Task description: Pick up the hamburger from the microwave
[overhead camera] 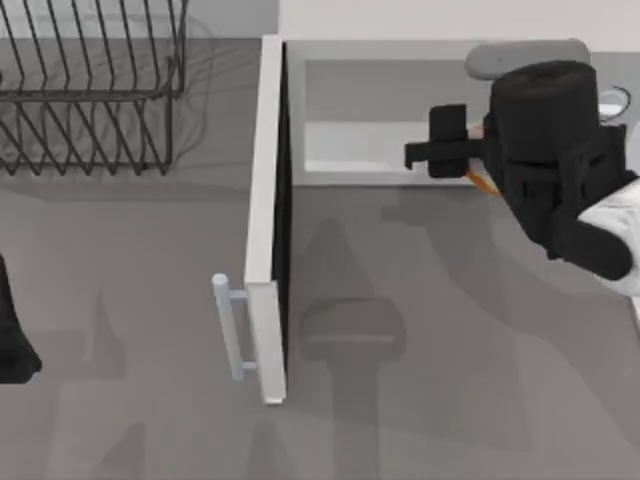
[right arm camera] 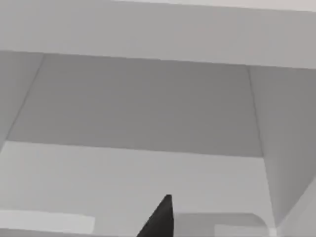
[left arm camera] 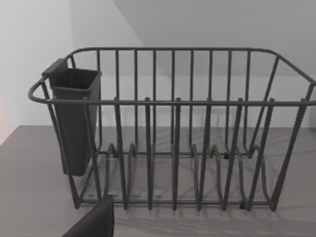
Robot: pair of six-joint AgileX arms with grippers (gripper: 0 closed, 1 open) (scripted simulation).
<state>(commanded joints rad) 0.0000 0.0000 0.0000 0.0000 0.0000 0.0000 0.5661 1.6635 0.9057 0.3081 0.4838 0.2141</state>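
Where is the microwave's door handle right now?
In the top view the bar handle sits left of centre, on the outer face of the microwave door, which is swung wide open toward the table's front, away from the wire rack.

Rendered kitchen counter, microwave, door open, wire dish rack

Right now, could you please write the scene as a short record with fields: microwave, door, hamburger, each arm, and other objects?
microwave: light grey box at the table's far side, right of centre
door: open, swung out toward the near edge, bar handle on its left face
hamburger: an orange sliver shows beside the right arm; whether it is gripped cannot be told
right gripper: at the cavity mouth, fingers' state unclear
left arm: parked at the table's left edge
other: dark wire rack, far left
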